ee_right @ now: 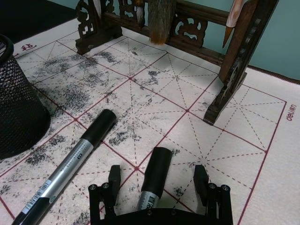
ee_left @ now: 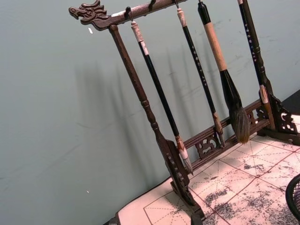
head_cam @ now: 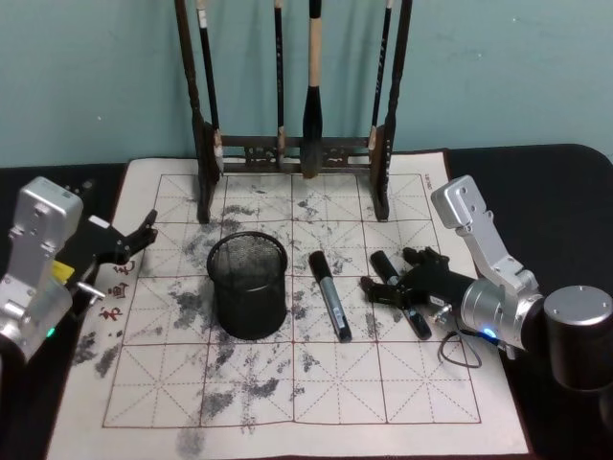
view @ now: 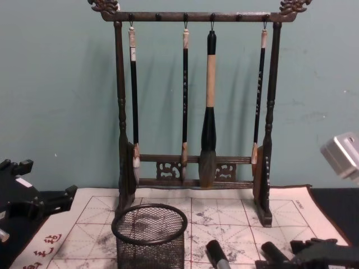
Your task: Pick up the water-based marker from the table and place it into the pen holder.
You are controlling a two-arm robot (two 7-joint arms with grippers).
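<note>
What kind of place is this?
Likely a calligraphy practice table: brushes hang from a wooden rack, an ink-stained gridded mat covers it, a pen holder stands beside markers. The right gripper straddles one, open; the left gripper sits at the mat's edge.

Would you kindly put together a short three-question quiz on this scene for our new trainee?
1. True or false: a marker already stands in the pen holder.
2. How many brushes hang on the brush rack?
3. The right tool is: A) shut on a marker; B) open, astride a marker lying on the mat; C) above the pen holder.
Key: 1 false; 2 four; 3 B.
</note>
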